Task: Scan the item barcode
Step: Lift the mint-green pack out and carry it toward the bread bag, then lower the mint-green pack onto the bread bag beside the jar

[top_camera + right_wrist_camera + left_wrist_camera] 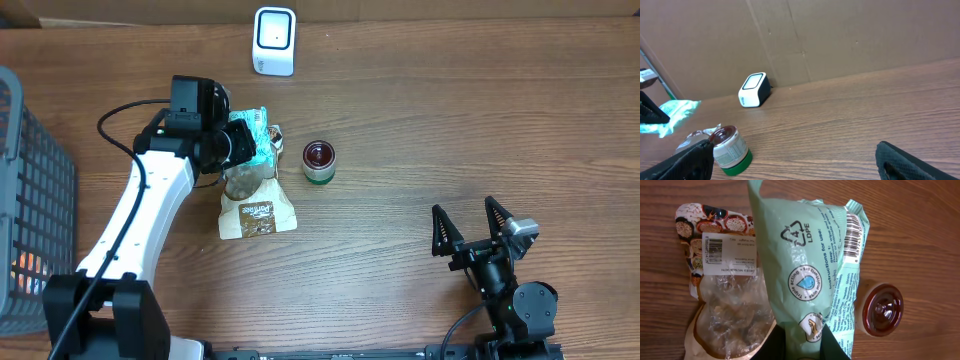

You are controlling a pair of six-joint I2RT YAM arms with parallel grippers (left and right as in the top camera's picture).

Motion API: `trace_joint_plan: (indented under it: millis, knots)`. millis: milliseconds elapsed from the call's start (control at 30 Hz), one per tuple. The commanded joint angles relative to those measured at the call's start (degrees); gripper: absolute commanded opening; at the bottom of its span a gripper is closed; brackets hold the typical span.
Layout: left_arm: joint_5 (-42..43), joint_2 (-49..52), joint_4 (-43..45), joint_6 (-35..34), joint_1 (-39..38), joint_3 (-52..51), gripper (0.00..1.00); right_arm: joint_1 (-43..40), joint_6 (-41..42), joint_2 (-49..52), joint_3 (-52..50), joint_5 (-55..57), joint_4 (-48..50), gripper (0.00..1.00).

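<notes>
1. A brown wood-grain table (450,120) runs back to a plain cardboard wall (840,35). A white box-shaped scanner (274,41) stands at the far edge, and a grey mesh basket (30,200) sits at the left.
2. The left gripper (240,143) is clamped on a mint-green plastic pouch (800,255). The pouch overlaps a brown paper bag with a clear window (258,210), near a small jar with a dark red lid (319,162).
3. The right gripper (465,215) is spread wide and empty, well apart from them.
4. The pouch's barcode (856,235) is creased at the edge. From overhead, the arm hides most of the pouch. The frame cuts off the basket.
</notes>
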Motion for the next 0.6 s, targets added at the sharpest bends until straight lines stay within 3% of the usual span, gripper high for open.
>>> trace_joint_plan:
  millis: [0, 567]
  knots:
    - [0.1, 0.0, 0.8, -0.6, -0.5, -0.2, 0.04, 0.3, -0.2, -0.7, -0.6, 0.7, 0.2, 1.00]
    - [2.7, 4.7, 5.0, -1.7, -0.8, -0.2, 0.04, 0.3, -0.2, -0.7, -0.6, 0.7, 0.2, 1.00]
